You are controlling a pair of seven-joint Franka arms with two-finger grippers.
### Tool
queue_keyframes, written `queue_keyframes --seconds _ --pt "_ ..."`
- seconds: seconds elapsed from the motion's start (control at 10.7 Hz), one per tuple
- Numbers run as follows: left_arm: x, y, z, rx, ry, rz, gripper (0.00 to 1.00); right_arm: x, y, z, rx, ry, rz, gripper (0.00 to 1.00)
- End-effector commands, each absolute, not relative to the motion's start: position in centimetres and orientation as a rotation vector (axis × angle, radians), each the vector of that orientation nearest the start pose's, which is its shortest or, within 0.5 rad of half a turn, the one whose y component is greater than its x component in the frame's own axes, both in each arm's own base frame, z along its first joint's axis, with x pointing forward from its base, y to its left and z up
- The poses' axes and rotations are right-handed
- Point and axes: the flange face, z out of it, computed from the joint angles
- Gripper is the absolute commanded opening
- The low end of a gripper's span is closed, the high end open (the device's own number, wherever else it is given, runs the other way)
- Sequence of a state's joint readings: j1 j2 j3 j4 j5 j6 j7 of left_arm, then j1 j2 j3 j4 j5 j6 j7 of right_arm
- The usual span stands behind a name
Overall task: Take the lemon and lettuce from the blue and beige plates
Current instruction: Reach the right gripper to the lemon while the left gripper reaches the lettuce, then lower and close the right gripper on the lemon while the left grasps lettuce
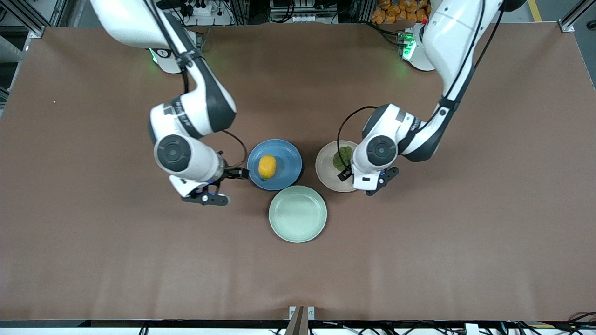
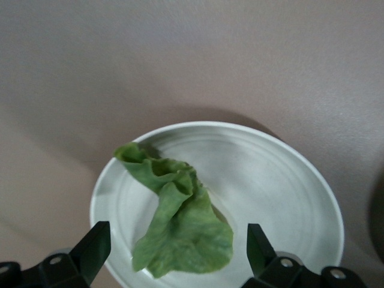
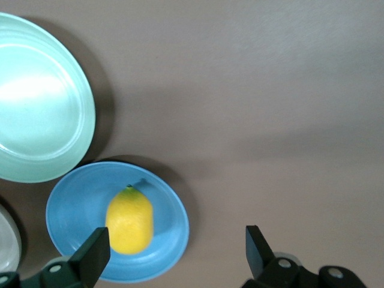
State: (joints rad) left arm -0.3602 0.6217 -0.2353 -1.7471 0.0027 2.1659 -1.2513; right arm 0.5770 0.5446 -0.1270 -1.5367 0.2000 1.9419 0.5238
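Observation:
The lemon [image 1: 267, 166] lies on the blue plate [image 1: 286, 156]. The green lettuce [image 1: 343, 157] lies on the beige plate [image 1: 326, 170]. My right gripper [image 1: 224, 186] is open and empty, over the table at the blue plate's edge toward the right arm's end. In the right wrist view the lemon [image 3: 129, 221] sits on the blue plate [image 3: 72, 204] close to one finger of the right gripper [image 3: 174, 249]. My left gripper [image 1: 365, 179] is open over the beige plate. In the left wrist view the lettuce [image 2: 180, 222] lies between the open jaws of the left gripper [image 2: 176, 251], on the beige plate [image 2: 288, 192].
A pale mint-green plate [image 1: 297, 213] sits bare, nearer to the front camera than the other two plates and touching or nearly touching both. It also shows in the right wrist view [image 3: 36, 102]. Brown table [image 1: 442, 242] spreads wide on all sides.

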Motion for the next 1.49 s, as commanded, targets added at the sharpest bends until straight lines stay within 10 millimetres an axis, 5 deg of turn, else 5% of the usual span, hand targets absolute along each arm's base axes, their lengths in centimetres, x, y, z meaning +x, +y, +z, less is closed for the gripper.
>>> queue_keyframes --seconds 0.0,0.28,0.65,1.12,1.21,1.4 --pt "54.3 -35.4 20.3 -2.864 -1.043 0.309 1.0 58.3 34.8 29.8 -3.073 0.313 0.248 1.0" --pt "53.6 -35.1 19.0 -2.844 -1.033 0.332 1.0 56.7 37.5 26.5 -3.086 0.342 0.23 1.0" --pt "53.7 -34.9 18.7 -2.838 -1.043 0.34 0.72 52.9 39.8 22.5 -3.101 0.339 0.199 1.0" --pt "53.9 -35.2 17.8 -2.85 -1.067 0.345 0.41 51.4 41.8 19.7 -3.101 0.386 0.15 1.0" --pt "54.0 -35.2 17.4 -2.856 -1.08 0.343 0.4 51.3 41.8 19.2 -3.107 0.383 0.154 0.97" --pt "54.1 -35.4 17.5 -2.863 -1.109 0.354 0.18 51.4 41.6 19.0 -3.115 0.365 0.155 0.64"
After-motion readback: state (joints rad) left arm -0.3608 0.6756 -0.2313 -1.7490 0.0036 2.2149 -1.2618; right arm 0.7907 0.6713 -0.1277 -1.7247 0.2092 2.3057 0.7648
